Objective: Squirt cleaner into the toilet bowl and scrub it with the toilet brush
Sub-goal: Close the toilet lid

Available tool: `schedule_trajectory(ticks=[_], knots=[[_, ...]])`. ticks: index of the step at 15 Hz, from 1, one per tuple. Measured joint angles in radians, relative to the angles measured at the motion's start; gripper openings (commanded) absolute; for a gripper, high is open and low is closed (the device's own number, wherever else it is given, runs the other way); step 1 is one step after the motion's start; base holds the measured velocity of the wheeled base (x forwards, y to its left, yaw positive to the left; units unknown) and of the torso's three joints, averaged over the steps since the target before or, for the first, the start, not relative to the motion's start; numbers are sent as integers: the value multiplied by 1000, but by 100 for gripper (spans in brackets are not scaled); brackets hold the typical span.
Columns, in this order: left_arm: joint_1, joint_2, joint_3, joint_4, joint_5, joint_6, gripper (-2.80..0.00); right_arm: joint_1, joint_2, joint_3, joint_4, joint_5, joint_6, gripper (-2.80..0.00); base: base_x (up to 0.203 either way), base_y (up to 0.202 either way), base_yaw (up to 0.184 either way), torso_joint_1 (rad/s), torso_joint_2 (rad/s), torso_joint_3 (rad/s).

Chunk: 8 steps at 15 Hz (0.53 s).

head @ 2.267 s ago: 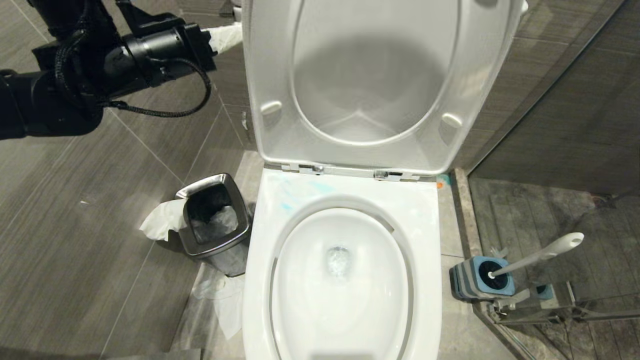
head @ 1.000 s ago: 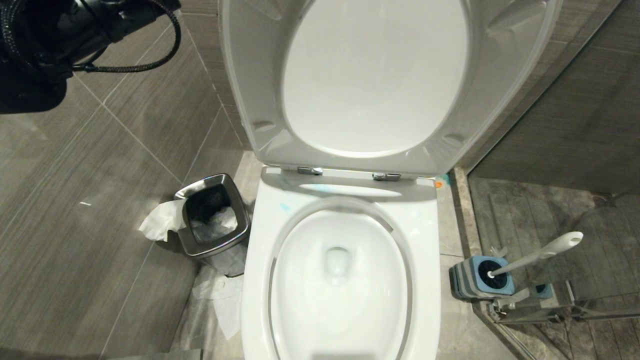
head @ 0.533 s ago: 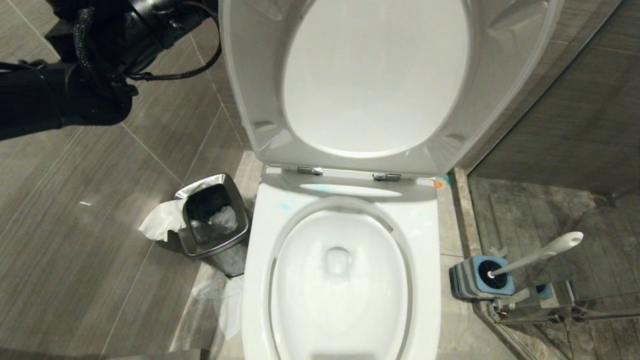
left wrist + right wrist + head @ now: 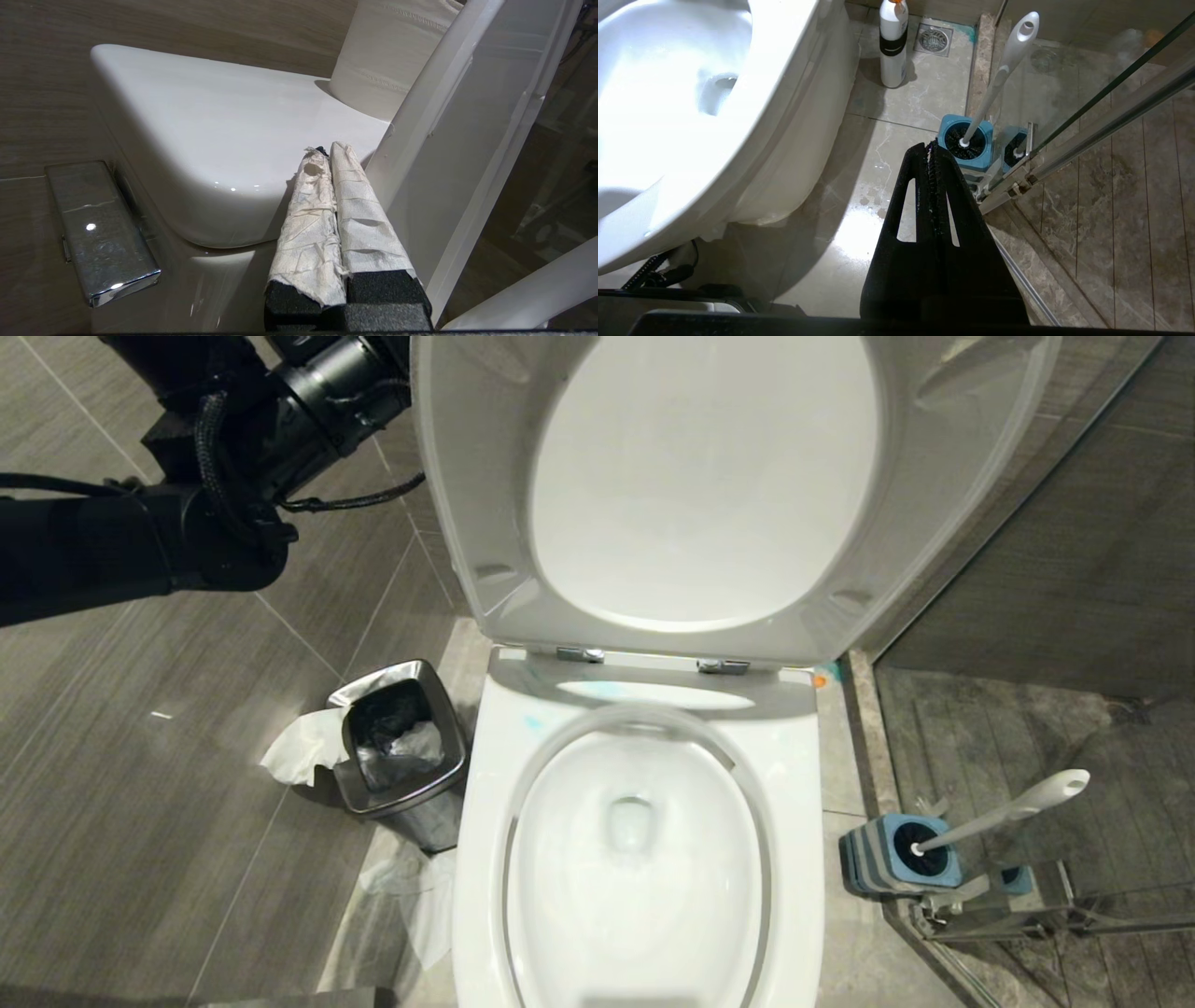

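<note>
Our left gripper point(image 4: 332, 154) sits beside the raised lid point(image 4: 462, 140), with the cistern top point(image 4: 224, 121) just ahead of it. Ahead of our right gripper point(image 4: 930, 151) the toilet brush point(image 4: 999, 79) stands in its base point(image 4: 966, 156); the toilet bowl point(image 4: 752, 116) lies to its left, and a bottle point(image 4: 893, 44) stands farther ahead.

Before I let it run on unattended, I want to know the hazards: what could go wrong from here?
The left gripper, fingers shut and wrapped in paper, sits beside the raised seat and lid; a nudge might tip them down over the toilet bowl.

The toilet brush leans in its holder against the glass shower door, so a sideways pull could knock the glass.

A white bottle stands unsupported on the floor near the bowl; it might topple.
</note>
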Motion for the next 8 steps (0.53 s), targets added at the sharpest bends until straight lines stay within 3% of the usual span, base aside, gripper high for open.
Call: schedule_trajectory(ticks=[3, 8], knots=[[5, 3, 1, 1, -34, -97, -280, 0, 0, 0, 0, 0, 0, -280, 0, 0, 0, 0, 0, 0], [47, -12, 4, -43, -221, -383, -280, 0, 0, 0, 0, 0, 0, -280, 0, 0, 0, 0, 0, 0]])
